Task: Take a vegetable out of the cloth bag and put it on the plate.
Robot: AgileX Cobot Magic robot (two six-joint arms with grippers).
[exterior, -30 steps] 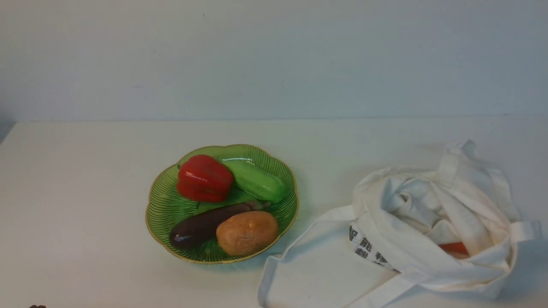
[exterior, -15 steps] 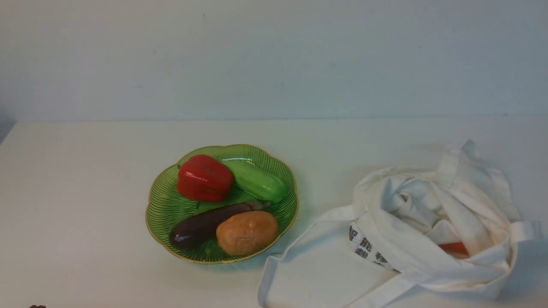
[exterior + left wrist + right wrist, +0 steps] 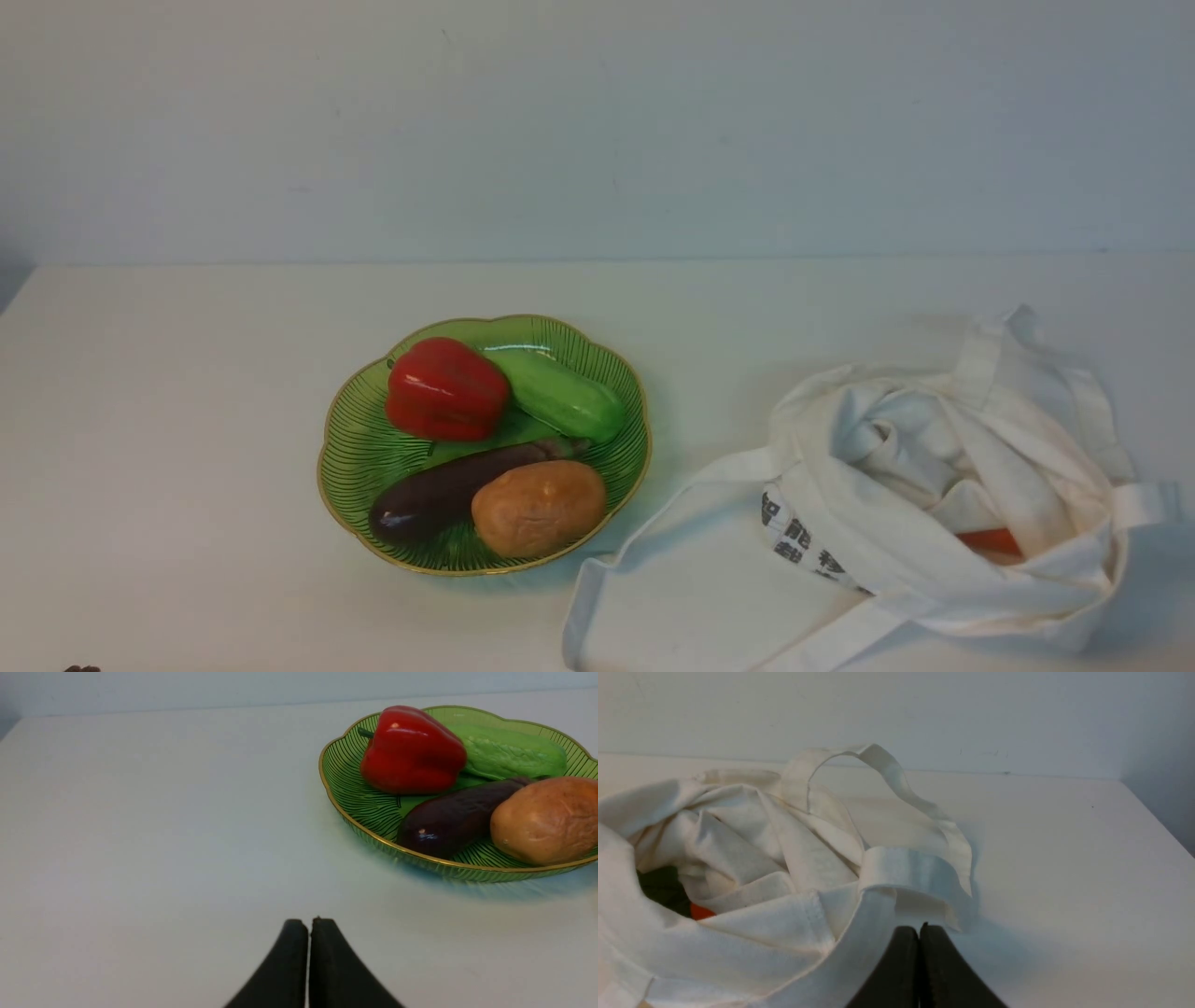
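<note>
Looking down, I see the eggplant (image 3: 448, 490) lying on the plate (image 3: 359, 448) at 6 o'clock, touching the potato (image 3: 539, 507). My left gripper (image 3: 309, 924) and right gripper (image 3: 919, 931) are both pinched closed, empty. I should back away slowly, well apart from the cloth bag (image 3: 934, 485).
</note>
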